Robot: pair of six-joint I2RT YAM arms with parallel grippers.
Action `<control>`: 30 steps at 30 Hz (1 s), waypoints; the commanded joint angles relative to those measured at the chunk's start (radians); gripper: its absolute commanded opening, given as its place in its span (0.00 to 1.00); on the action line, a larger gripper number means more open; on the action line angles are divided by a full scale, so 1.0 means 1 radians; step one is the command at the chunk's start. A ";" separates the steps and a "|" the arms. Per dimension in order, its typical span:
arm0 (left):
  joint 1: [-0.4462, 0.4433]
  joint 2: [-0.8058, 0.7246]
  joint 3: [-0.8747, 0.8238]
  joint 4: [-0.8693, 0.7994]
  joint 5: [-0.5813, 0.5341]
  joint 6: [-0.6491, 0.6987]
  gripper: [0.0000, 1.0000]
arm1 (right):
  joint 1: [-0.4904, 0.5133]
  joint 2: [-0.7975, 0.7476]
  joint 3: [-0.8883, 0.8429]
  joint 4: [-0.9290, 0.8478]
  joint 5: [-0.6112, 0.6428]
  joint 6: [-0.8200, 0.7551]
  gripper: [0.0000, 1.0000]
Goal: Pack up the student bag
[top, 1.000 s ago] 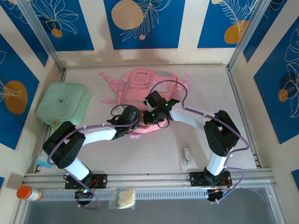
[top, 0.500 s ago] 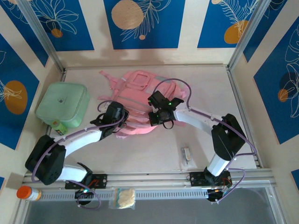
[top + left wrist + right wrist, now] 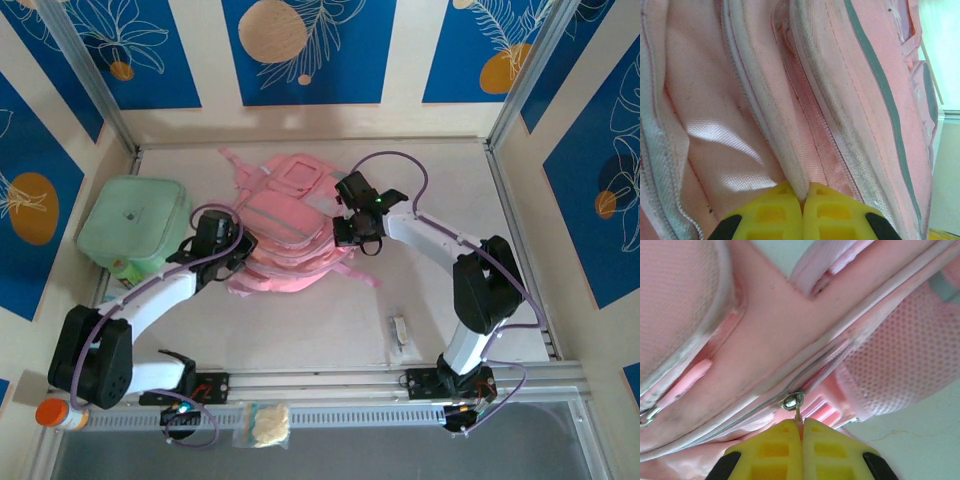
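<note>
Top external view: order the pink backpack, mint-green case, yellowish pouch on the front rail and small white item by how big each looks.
Largest to smallest:
1. pink backpack
2. mint-green case
3. yellowish pouch
4. small white item
The gaps look plain, so no ties.

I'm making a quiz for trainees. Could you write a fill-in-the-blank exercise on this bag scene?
1. The right gripper is shut on the metal pull of the student bag's ____.
2. The left gripper pinches a fold of the bag's ____ fabric.
3. The soft case left of the bag is mint-____.
Missing words: zipper; pink; green.
</note>
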State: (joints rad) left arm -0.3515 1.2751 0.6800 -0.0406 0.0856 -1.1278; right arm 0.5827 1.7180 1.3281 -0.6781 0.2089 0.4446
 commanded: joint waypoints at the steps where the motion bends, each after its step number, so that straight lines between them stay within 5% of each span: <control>1: 0.066 -0.039 0.026 -0.073 -0.049 0.100 0.00 | -0.037 0.028 0.031 -0.098 0.134 -0.016 0.00; 5: 0.092 -0.020 0.056 -0.104 0.010 0.168 0.00 | -0.030 0.077 0.080 -0.145 0.199 -0.026 0.00; 10: 0.095 -0.016 0.077 -0.122 0.065 0.222 0.00 | -0.009 0.024 0.031 -0.084 0.000 -0.015 0.01; 11: 0.093 -0.021 0.081 -0.131 0.074 0.224 0.01 | -0.006 0.015 0.030 -0.086 -0.035 -0.011 0.08; 14: 0.094 -0.060 0.070 -0.128 0.113 0.235 0.28 | 0.008 -0.027 0.018 -0.090 -0.097 0.007 0.26; 18: 0.081 -0.154 0.049 -0.184 0.091 0.254 0.33 | -0.011 -0.057 0.032 -0.100 -0.217 0.081 0.39; 22: 0.002 -0.193 0.030 -0.194 0.072 0.231 0.35 | -0.032 -0.010 0.066 -0.047 -0.363 0.190 0.44; 30: -0.242 -0.146 0.052 -0.150 -0.096 0.171 0.39 | -0.031 0.175 0.254 -0.050 -0.337 0.244 0.47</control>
State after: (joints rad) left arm -0.5476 1.1072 0.7181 -0.1989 0.0753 -0.9340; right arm 0.5564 1.8511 1.5429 -0.7258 -0.0868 0.6479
